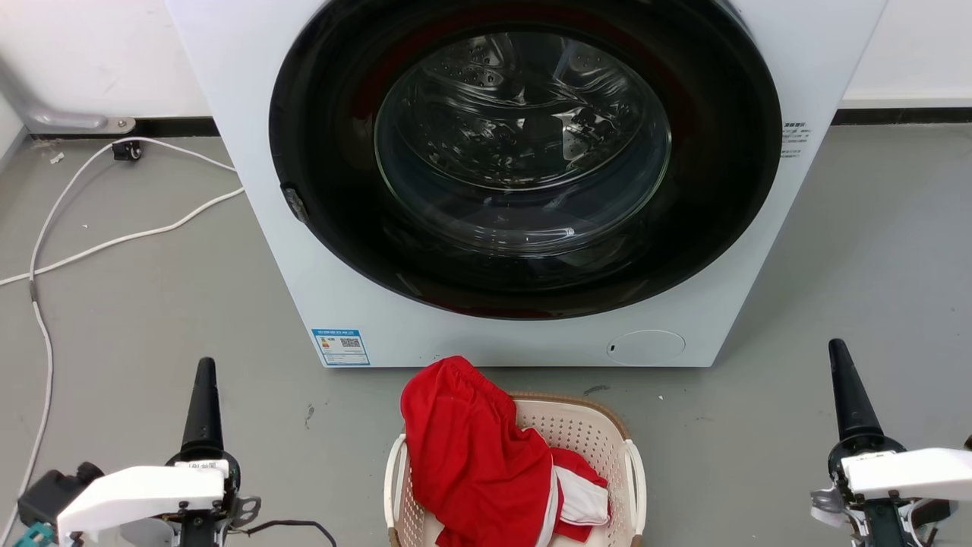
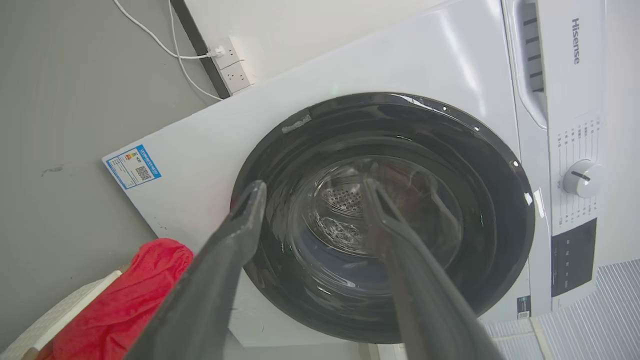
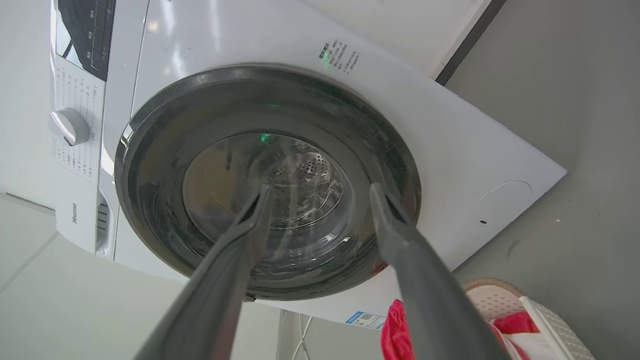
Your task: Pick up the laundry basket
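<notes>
Left gripper (image 2: 314, 186) and right gripper (image 3: 320, 190) both gape, empty, held wide on either side of the basket (image 1: 581, 429), likely to take its two handles (image 1: 636, 475). One basket sits on the floor (image 1: 759, 425) just before one washer (image 1: 250, 228), one red garment (image 1: 471, 448) draped over its rim.

Your right pincer (image 3: 319, 190) rises from six o'clock, its two dark fingers spread well apart with nothing between them. Beyond them you see the round dark door (image 3: 200, 115) of the white washer (image 3: 450, 150), with its dial (image 3: 70, 126) at nine o'clock. At five o'clock the laundry basket (image 3: 492, 300) sits on the grey floor (image 3: 575, 100), with a red garment (image 3: 395, 325) hanging out of it.
</notes>
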Available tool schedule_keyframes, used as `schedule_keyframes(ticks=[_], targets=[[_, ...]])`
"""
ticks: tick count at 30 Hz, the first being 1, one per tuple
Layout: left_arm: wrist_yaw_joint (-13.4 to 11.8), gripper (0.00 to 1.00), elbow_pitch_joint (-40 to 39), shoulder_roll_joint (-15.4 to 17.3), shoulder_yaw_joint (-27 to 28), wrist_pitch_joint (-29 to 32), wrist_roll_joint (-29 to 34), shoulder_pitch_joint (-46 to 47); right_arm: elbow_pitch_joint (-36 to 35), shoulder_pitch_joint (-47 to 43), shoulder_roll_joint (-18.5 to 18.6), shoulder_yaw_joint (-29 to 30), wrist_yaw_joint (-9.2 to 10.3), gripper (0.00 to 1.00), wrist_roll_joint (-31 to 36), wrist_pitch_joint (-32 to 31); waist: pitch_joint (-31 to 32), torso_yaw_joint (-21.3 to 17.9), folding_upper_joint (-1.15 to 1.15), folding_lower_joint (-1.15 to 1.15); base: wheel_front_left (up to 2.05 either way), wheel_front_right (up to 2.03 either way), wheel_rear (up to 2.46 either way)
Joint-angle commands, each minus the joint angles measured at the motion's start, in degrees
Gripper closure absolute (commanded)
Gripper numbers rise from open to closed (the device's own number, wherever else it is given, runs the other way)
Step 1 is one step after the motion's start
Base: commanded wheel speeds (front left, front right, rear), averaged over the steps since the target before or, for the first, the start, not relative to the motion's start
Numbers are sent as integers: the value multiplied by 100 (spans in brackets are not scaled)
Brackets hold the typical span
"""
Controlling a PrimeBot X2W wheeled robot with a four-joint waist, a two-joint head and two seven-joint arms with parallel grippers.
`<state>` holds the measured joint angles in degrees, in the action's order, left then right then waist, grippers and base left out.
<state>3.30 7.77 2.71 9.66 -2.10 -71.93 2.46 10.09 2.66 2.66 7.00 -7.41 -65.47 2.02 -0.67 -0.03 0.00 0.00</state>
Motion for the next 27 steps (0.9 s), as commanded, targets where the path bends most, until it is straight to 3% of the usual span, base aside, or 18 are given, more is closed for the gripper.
schedule_keyframes(ticks=[1, 8, 16, 21, 27], targets=[[-55, 0, -239, 19, 9, -62, 323, 5, -185, 90, 18, 11, -9, 0, 357, 62, -5, 0, 0, 0, 0, 0, 0], [-234, 0, -788, 19, -246, -201, 1375, -81, -554, 78, 19, -109, -9, 0, 1687, 201, -31, -6, 0, 0, 0, 0, 0], [-328, 0, -1151, 20, -784, -349, 2666, -163, -808, 15, 21, -204, -10, 0, 2703, 352, -50, -15, 0, 0, 0, 0, 0], [-126, 0, -1289, 20, -994, -437, 3190, -212, -963, -20, 22, -280, -10, 0, 3303, 436, -57, -23, 0, 0, 0, 0, 0], [-86, 0, -1421, 44, -1181, -537, 3890, -240, -1079, -69, 23, -327, -10, 0, 3893, 538, -69, -31, 0, 0, 0, 0, 0]])
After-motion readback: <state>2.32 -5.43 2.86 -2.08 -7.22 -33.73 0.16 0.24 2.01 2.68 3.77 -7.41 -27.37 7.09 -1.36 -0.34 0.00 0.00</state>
